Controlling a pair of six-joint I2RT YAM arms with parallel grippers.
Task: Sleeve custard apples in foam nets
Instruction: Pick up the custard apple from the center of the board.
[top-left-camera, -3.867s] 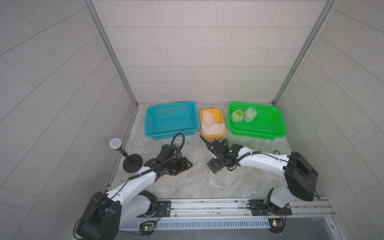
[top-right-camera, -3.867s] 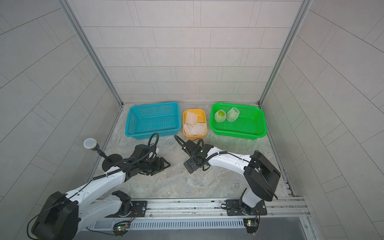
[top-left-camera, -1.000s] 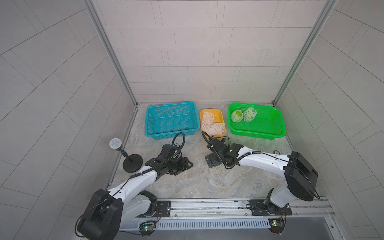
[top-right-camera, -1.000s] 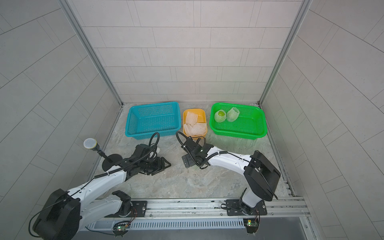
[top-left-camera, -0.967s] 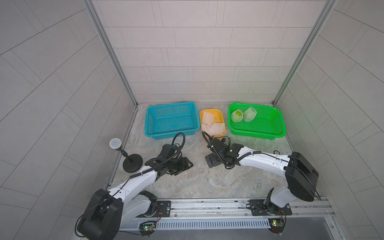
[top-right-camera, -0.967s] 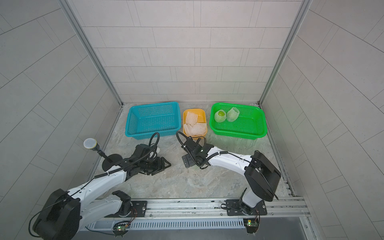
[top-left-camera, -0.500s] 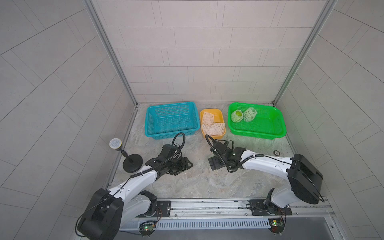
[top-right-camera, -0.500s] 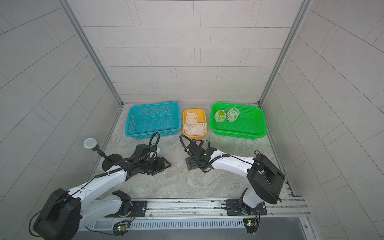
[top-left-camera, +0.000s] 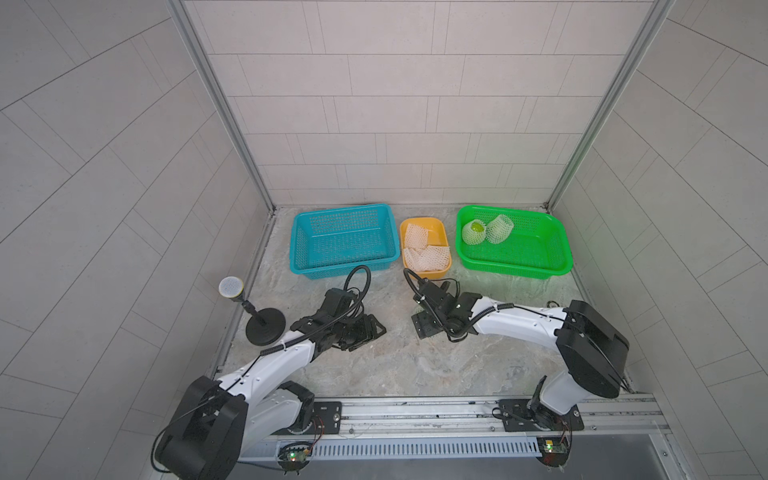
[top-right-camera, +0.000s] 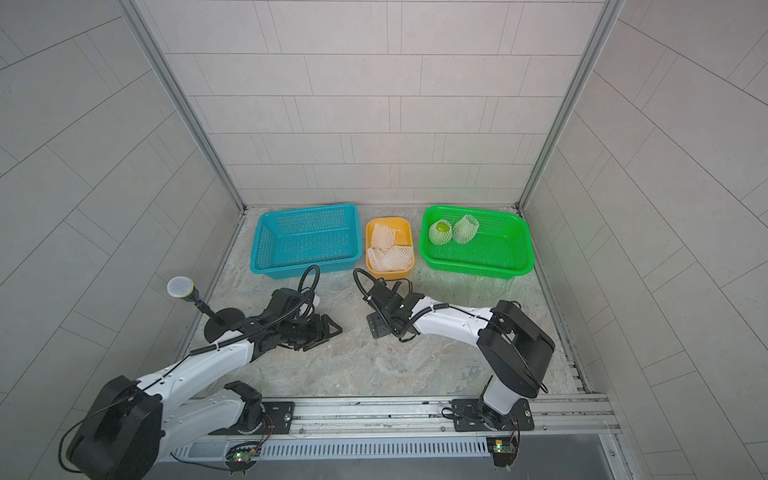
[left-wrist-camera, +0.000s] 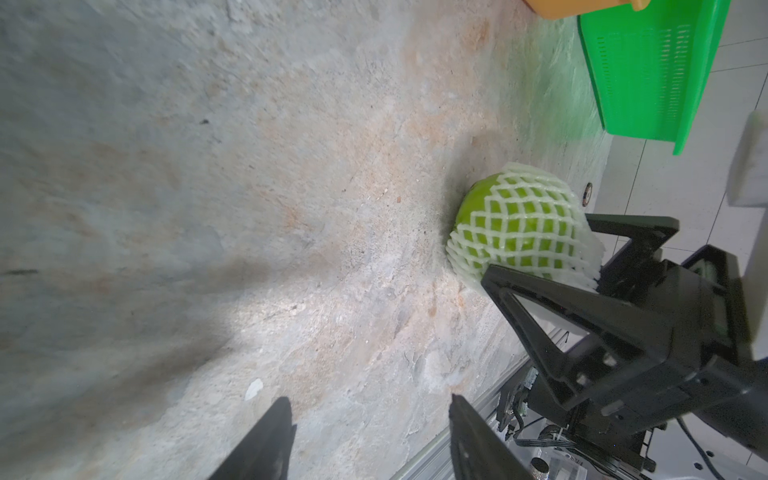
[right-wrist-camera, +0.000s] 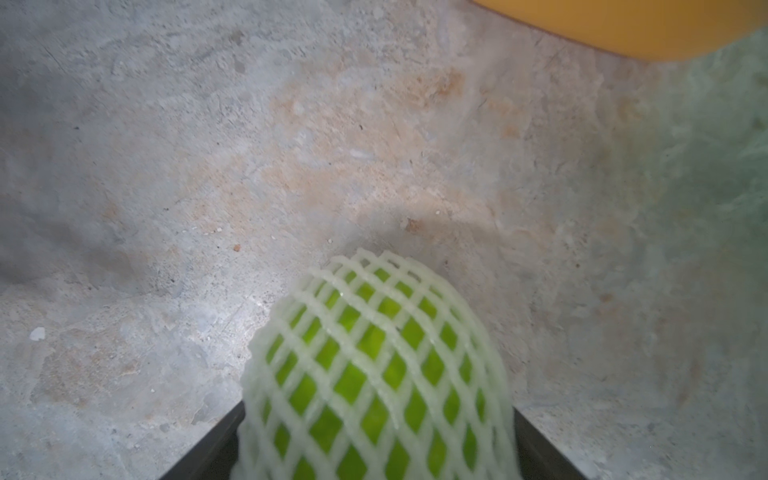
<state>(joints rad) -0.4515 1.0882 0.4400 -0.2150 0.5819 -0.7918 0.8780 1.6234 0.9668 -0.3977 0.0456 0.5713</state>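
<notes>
My left gripper (left-wrist-camera: 370, 399), left of centre in both top views, has stayed put since a second ago, its jaws apart on nothing. Just right of it, my right gripper (right-wrist-camera: 379, 409) has barely shifted; its jaws clamp the netted apple (right-wrist-camera: 374, 353) on the floor (right-wrist-camera: 208, 166). Two more netted apples (top-left-camera: 473, 232) sit in the green basket (top-left-camera: 540, 270), upper right

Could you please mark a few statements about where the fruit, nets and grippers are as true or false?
1. The blue basket is empty. True.
2. The green basket holds three netted fruits. False: two netted fruits.
3. The left gripper grips a net. False: open, holding nothing.
4. A netted custard apple sits on the table between the right gripper's fingers. True.
5. Loose foam nets lie in the orange basket. True.
</notes>
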